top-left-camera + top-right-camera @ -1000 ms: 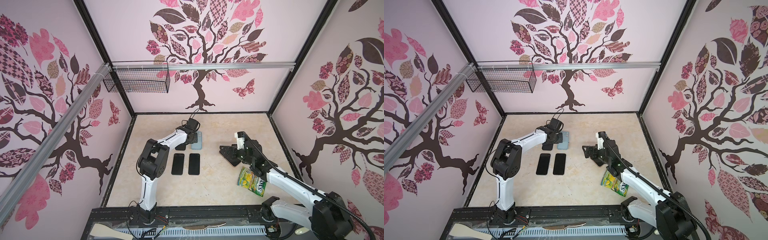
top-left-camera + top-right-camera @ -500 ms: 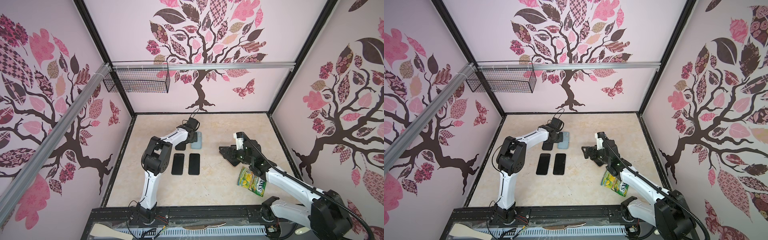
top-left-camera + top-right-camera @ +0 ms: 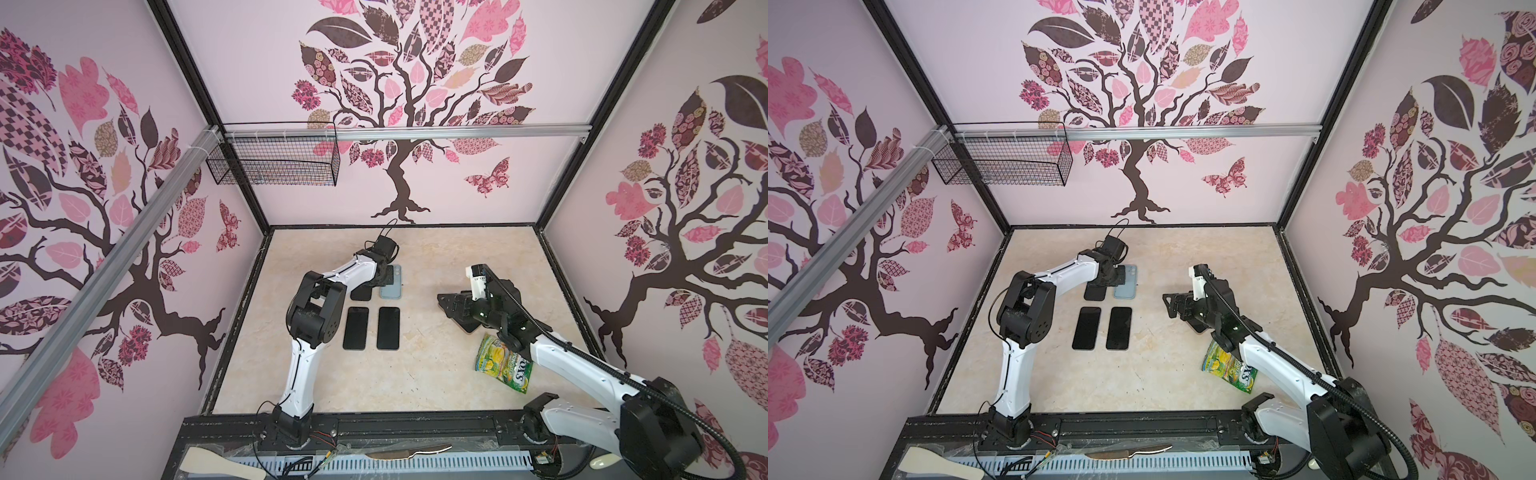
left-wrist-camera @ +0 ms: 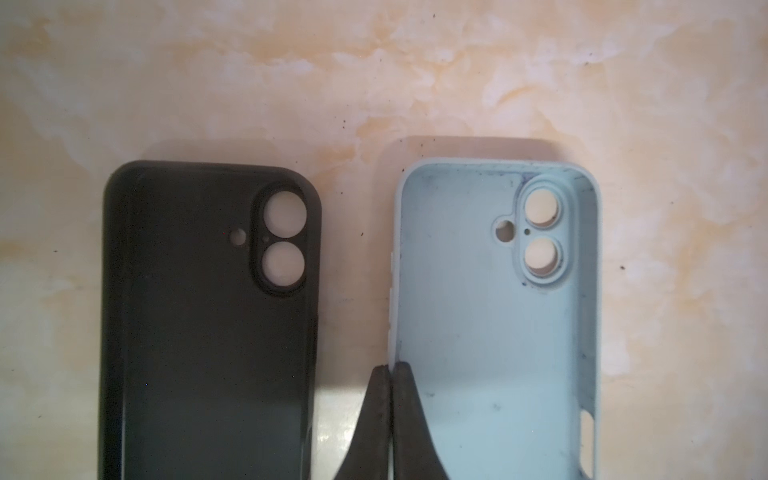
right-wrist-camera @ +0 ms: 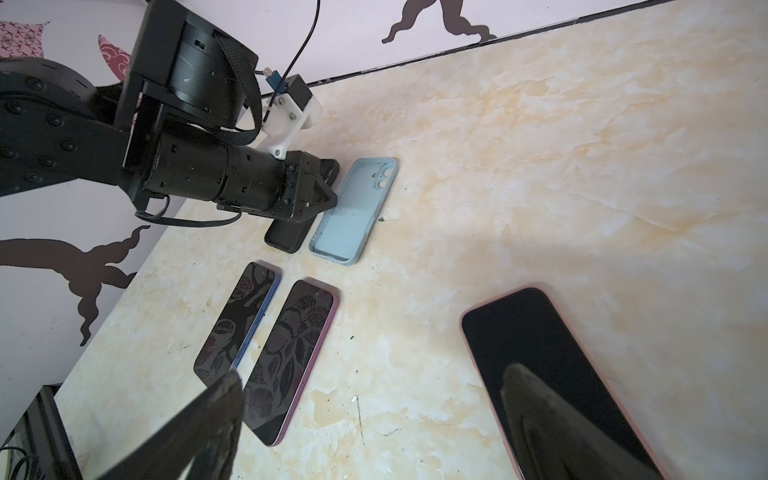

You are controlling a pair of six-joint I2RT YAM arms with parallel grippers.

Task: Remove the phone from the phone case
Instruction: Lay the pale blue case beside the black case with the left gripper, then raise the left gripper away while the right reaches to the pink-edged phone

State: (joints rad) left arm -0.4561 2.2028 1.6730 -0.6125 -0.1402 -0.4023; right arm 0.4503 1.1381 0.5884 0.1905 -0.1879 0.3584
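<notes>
Bench (image 3: 436, 257) inside three papered walls, two arms at work.

Left arm (image 3: 332, 276) is stretched to the far row. There the black case (image 4: 208, 311) and the blue case (image 4: 490, 332) lie side by side, both empty, hollow side up, with a narrow strip of bench between them. Left jaws are pressed together at the blue case's side wall, the one facing the black case. Cannot tell whether the wall is nipped between them or they only rest against it. Likely purpose: squaring that shell in its row.

Nearer row: blue-edged phone (image 5: 237, 324) and pink-edged phone (image 5: 291, 357). Both are bare, screens up, parallel and just apart. Reads as a sorting layout, shells behind and handsets in front.

Right arm (image 3: 573, 357) is low over the task's thing, the third phone (image 5: 552, 374). It lies flat, screen up, well to the right of the rows, with a pink rim all round. The rim looks like its case, so I judge this phone not yet out.

Right jaws are spread wide and hold nothing. One finger (image 5: 540, 407) is above the screen, the other off to the side over bare bench. This straddling stance suits taking the phone by its long edges.

Snack packet (image 3: 503, 363) lies beside the right arm and plays no part.
</notes>
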